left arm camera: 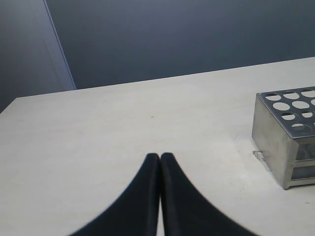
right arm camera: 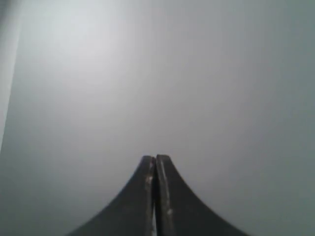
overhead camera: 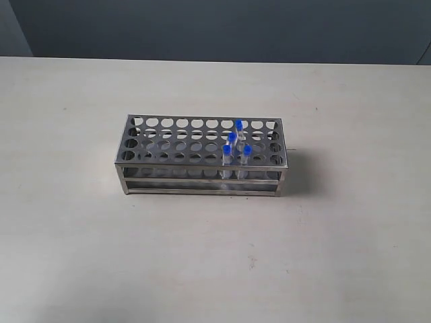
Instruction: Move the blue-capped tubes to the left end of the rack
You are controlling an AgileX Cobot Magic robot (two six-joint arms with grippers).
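The steel rack (overhead camera: 155, 165) stands in the middle of the table in the exterior view. Several blue-capped tubes stand upright in holes toward its right end: one at the back (overhead camera: 238, 126), one in the middle (overhead camera: 232, 137), two nearer the front (overhead camera: 227, 151) (overhead camera: 247, 151). Neither arm shows in the exterior view. In the left wrist view my left gripper (left arm camera: 160, 156) is shut and empty above the table, with one end of the rack (left arm camera: 275, 142) off to its side. My right gripper (right arm camera: 155, 158) is shut and empty, facing a plain grey surface.
The pale table (overhead camera: 74, 256) spreads all round the rack. A dark wall (overhead camera: 215, 27) runs behind the table's far edge. A small clear scrap (left arm camera: 261, 158) lies on the table by the rack's corner.
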